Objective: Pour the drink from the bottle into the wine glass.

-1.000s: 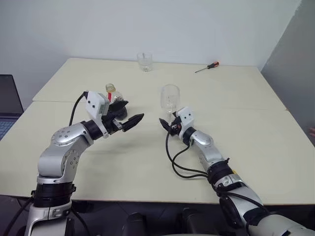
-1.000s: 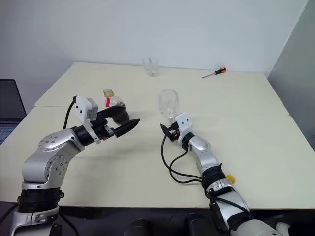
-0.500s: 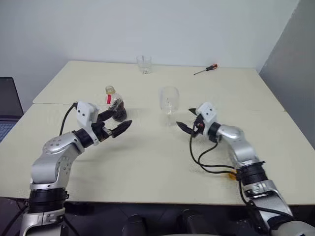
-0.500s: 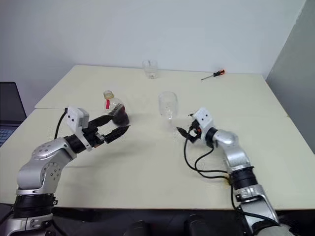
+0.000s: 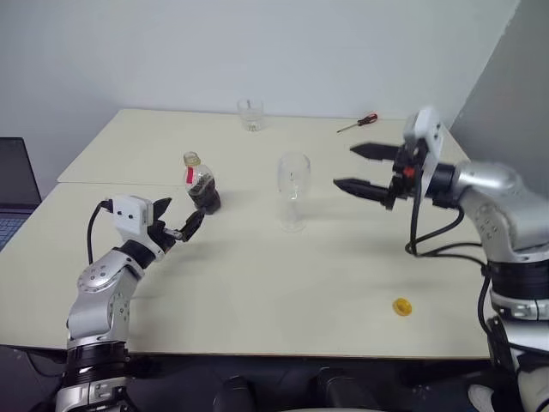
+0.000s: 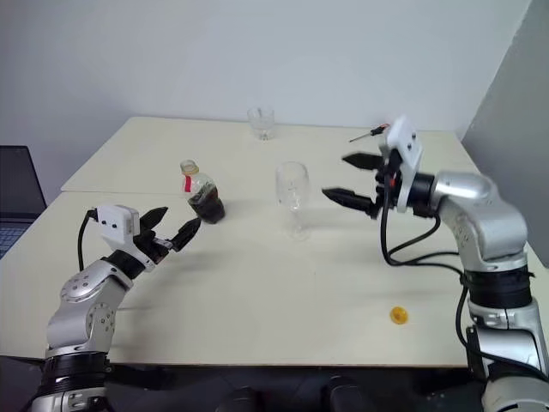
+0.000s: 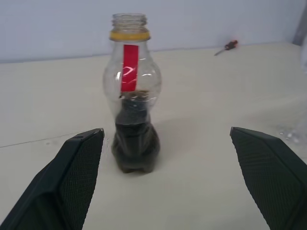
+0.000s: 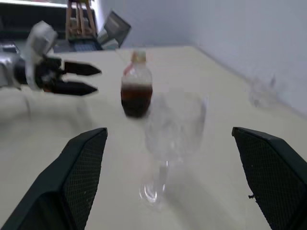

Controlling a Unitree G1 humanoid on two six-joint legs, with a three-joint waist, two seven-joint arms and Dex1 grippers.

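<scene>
Clear plastic, uncapped, the bottle (image 5: 201, 182) stands on the desk (image 5: 257, 275) left of the wine glass (image 5: 292, 190). Both end effectors are spread and empty: the left (image 5: 176, 226) near the bottle, the right (image 5: 367, 168) beside the glass. A clumsy grab could tip the bottle, spilling drink (image 7: 135, 143).

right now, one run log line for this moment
left end effector: open, facing bottle | right end effector: open, raised beside wine glass | bottle: uncapped, upright | wine glass: empty

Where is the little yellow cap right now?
In the head views, the yellow cap lies on the table near its front edge on the robot's right, in front of the wine glass.
</scene>
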